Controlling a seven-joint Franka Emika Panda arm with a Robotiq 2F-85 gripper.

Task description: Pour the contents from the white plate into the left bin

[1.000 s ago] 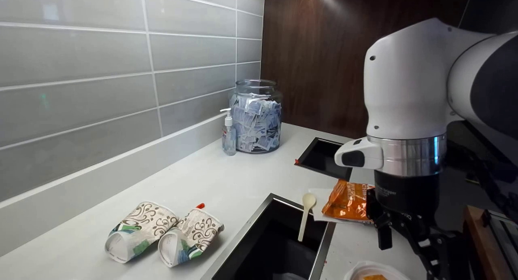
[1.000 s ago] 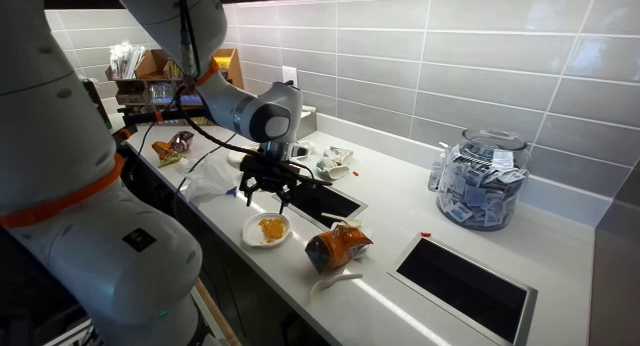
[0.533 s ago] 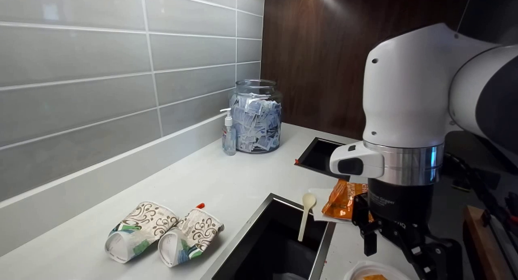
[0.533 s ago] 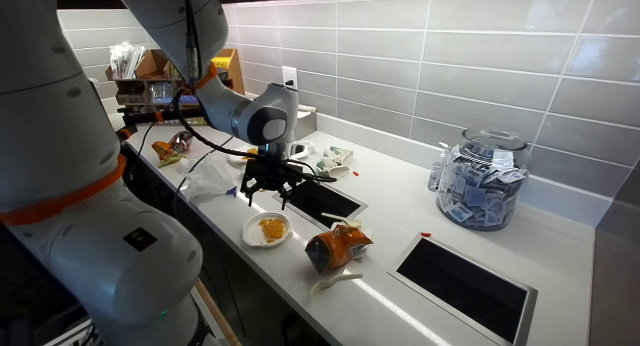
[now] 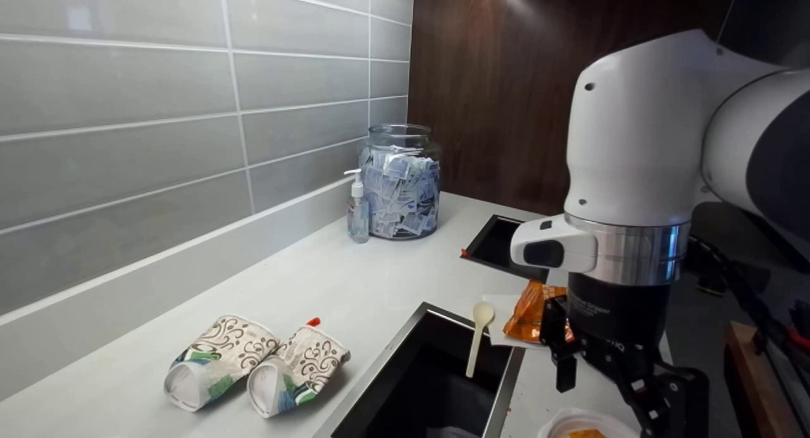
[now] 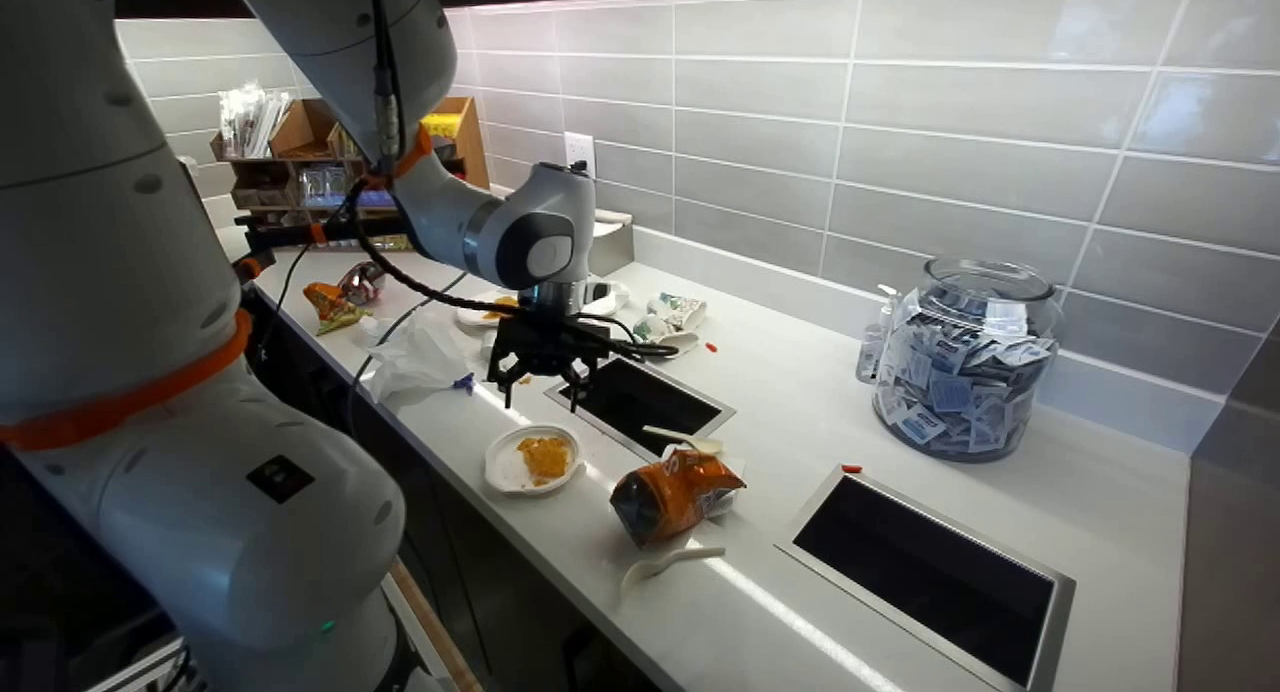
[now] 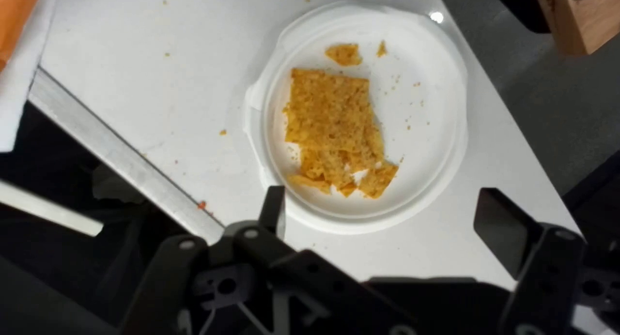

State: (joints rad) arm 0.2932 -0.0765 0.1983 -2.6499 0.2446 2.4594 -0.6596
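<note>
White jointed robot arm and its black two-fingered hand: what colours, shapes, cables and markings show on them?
The smooth, rounded white arm carries a round, dark-edged joint cover, orange bands and a shiny silver metal ring near its end. A thick black cable runs along it. The black hand has two jointed fingers with blocky tips; its pale lettering is only partly legible.

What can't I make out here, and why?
Left bin: far end partly behind gripper, in an exterior view; inside mostly too dark in both exterior views.
White plate: near side cut off by bottom edge, in an exterior view.
Orange bag: mostly cut off by left edge, wrist view.
</note>
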